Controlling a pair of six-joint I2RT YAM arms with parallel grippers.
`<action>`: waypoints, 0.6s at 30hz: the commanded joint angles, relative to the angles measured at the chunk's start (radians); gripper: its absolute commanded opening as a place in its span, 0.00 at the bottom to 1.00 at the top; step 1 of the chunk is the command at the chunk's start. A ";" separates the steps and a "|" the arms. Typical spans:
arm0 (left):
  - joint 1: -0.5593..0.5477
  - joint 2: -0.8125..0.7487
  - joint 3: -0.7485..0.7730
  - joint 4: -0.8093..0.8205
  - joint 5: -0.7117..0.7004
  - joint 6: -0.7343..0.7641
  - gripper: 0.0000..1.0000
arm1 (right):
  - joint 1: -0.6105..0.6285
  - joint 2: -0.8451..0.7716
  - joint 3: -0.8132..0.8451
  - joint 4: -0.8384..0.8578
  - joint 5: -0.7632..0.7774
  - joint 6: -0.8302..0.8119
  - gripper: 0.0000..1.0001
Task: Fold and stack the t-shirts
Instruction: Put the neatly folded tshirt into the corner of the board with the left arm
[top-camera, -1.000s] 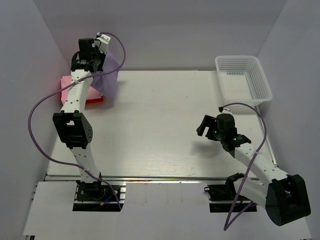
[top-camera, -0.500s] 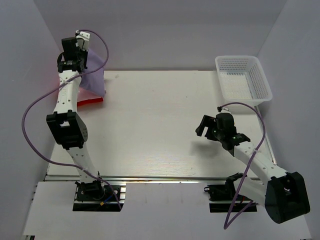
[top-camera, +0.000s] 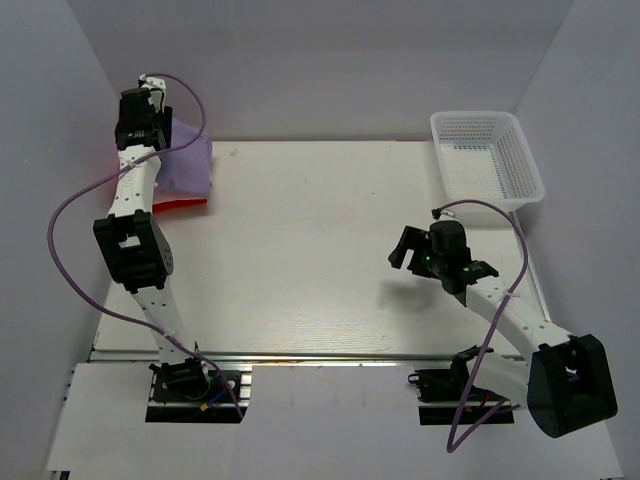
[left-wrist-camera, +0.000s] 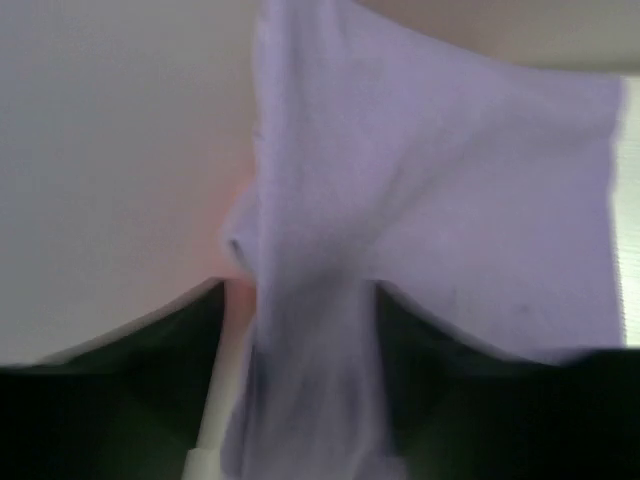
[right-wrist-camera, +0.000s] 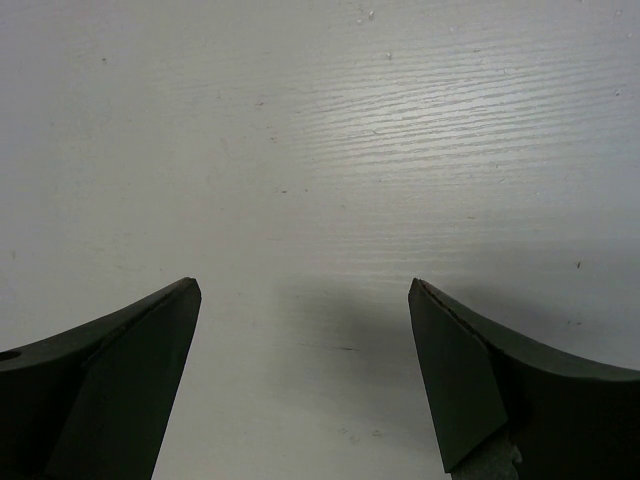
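The lavender-purple t-shirt (top-camera: 188, 165) lies draped over the stack at the table's far left. A strip of the red t-shirt (top-camera: 180, 203) shows under its near edge. My left gripper (top-camera: 148, 130) hangs above the shirt's left side. In the left wrist view its jaws stand apart, so the left gripper (left-wrist-camera: 300, 330) is open, with a blurred fold of the purple shirt (left-wrist-camera: 440, 200) still running between the fingers. A pink tint (left-wrist-camera: 236, 212) shows at the cloth's left edge. My right gripper (top-camera: 405, 250) is open over bare table, and the right wrist view shows this gripper (right-wrist-camera: 305, 300) with nothing between its fingers.
A white mesh basket (top-camera: 487, 160) stands at the back right corner of the white table (top-camera: 320, 240). Grey walls close in the left, back and right sides. Purple cables loop off both arms.
My left arm swung left, carrying the purple shirt over the stack, and its jaws have opened. The shirt has dropped lower and flatter. The right arm shifted only slightly.
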 joint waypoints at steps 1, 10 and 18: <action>0.006 0.002 0.029 0.087 -0.180 -0.032 0.82 | 0.002 0.008 0.052 0.004 -0.007 0.000 0.90; 0.015 0.023 0.062 0.069 -0.192 -0.073 1.00 | 0.005 0.037 0.064 0.016 -0.035 0.000 0.90; 0.006 0.000 0.016 0.049 -0.011 -0.131 1.00 | 0.002 0.041 0.052 0.024 -0.036 0.000 0.90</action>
